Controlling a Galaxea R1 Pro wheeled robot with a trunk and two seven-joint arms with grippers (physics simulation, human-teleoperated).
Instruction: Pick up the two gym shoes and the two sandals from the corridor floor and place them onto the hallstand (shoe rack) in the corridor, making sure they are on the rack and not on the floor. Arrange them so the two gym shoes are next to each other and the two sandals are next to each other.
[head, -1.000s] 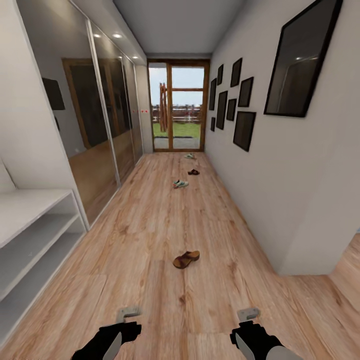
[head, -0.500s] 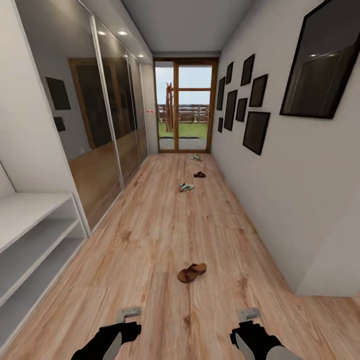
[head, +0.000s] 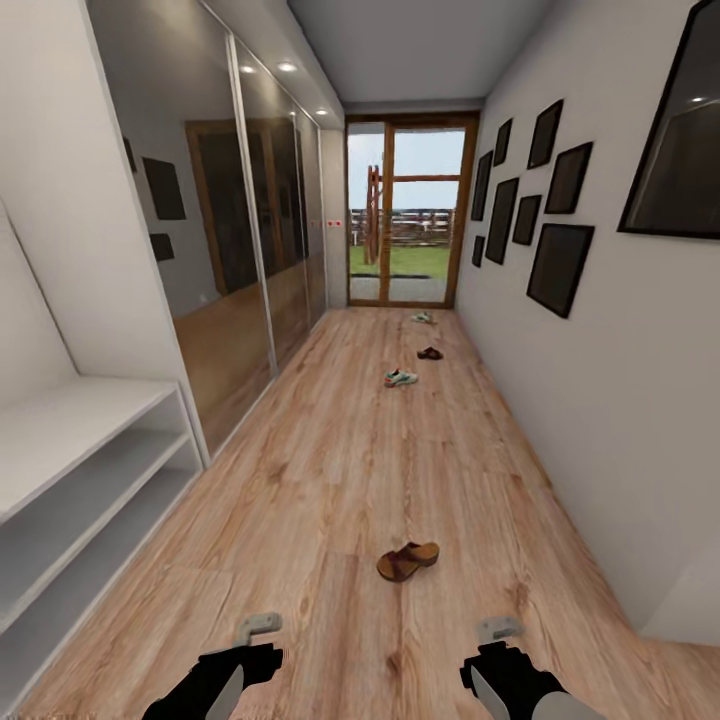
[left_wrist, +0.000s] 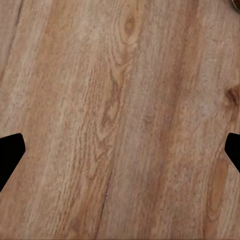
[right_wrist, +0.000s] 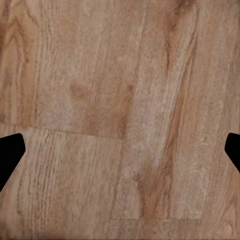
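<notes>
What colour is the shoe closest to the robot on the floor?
Brown, with a tan inside: the nearest sandal, seen best in the head view.

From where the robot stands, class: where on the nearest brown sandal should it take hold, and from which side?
Probably across the strap over the middle of the nearest sandal, coming down from above: it lies flat, sole down, on the corridor floor, so the raised strap is likely the best hold.

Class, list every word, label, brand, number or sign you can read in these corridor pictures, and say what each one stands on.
None can be read.
Small red marks on the far wall beside the glass door: too small and blurred to read.
Dark picture frames on the wall: no writing visible.
Near sandal and gym shoe on the floor: no brand legible.
</notes>
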